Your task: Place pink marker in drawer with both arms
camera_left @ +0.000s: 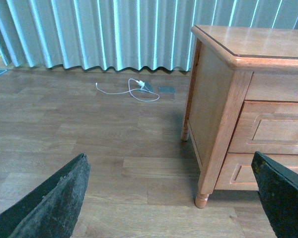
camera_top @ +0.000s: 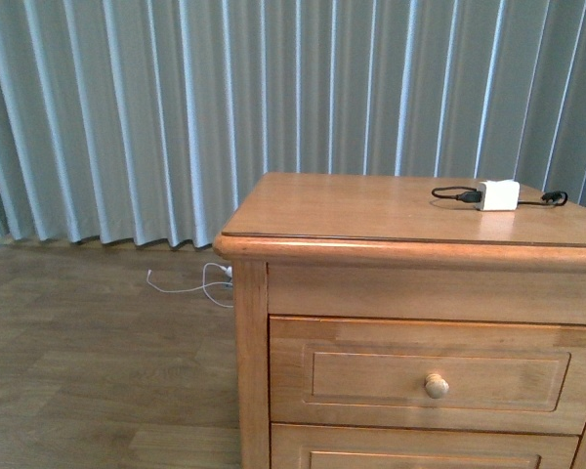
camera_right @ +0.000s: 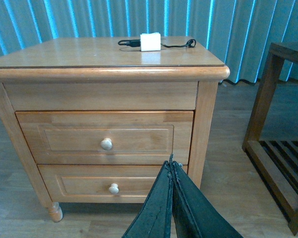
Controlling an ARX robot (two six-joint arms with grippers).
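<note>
Oak drawer (camera_right: 104, 138) shut (marker unseen); left gripper (camera_left: 174, 198) spread wide, right gripper (camera_right: 172, 198) pinched together, both held clear before approach.

The drawer (camera_right: 104, 138), honey-oak with a round pale knob (camera_right: 106, 144), sits fully closed, uppermost in its cabinet.

The oak cabinet's top (camera_top: 371, 210) carries only a white charger block (camera_top: 498, 195) with its black cable (camera_top: 453, 194).
</note>
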